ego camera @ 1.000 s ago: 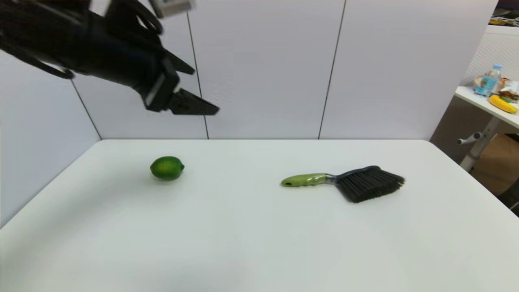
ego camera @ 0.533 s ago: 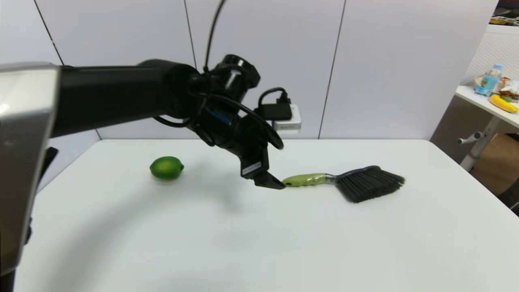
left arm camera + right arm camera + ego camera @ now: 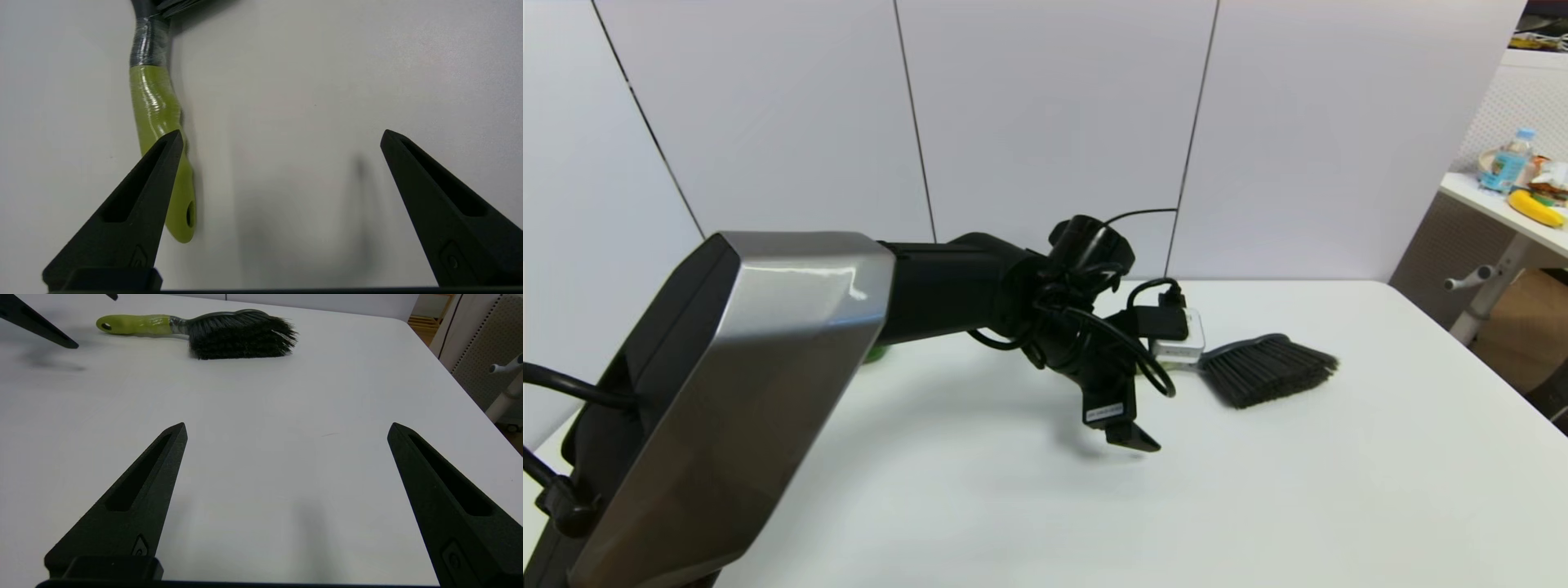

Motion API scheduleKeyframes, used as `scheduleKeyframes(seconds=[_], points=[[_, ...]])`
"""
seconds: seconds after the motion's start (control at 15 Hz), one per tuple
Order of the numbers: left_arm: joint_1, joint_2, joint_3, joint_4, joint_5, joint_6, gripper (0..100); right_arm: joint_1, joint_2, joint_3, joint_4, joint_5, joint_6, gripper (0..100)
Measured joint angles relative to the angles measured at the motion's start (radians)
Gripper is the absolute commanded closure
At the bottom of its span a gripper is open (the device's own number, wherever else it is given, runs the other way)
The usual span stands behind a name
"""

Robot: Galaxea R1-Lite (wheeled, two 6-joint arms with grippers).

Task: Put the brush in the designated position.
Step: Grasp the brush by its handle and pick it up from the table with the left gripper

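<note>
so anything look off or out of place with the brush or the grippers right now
Nothing damaged or spilled. One misalignment: the open left gripper is not centred on the brush. In the left wrist view the green handle lies under one finger, not in the gap. The right gripper idles open.

The hand brush (image 3: pixel 157 102) has a glossy lime-green plastic handle, seemingly film-wrapped, and matt black bristles. The smooth white tabletop (image 3: pixel 1339 490) looks matt. The arm's brushed silver metal casing (image 3: pixel 752 367) gleams softly.
</note>
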Motion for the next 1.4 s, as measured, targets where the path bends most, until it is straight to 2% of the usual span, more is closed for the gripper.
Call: scheduleKeyframes(seconds=[0.4, 0.8, 0.93, 1.4], points=[[0.000, 0.011, 0.000, 0.076, 0.006, -0.061, 0, 0.000, 0.000, 0.000, 0.000, 0.000, 0.000, 0], [0.012, -0.014, -0.001, 0.046, -0.011, -0.210, 0, 0.000, 0.000, 0.000, 0.000, 0.000, 0.000, 0], [0.019, -0.009, -0.001, -0.024, -0.041, -0.242, 0, 0.000, 0.000, 0.000, 0.000, 0.000, 0.000, 0], [0.044, 0.092, 0.000, -0.426, -0.121, -0.431, 0, 0.000, 0.000, 0.000, 0.000, 0.000, 0.000, 0]])
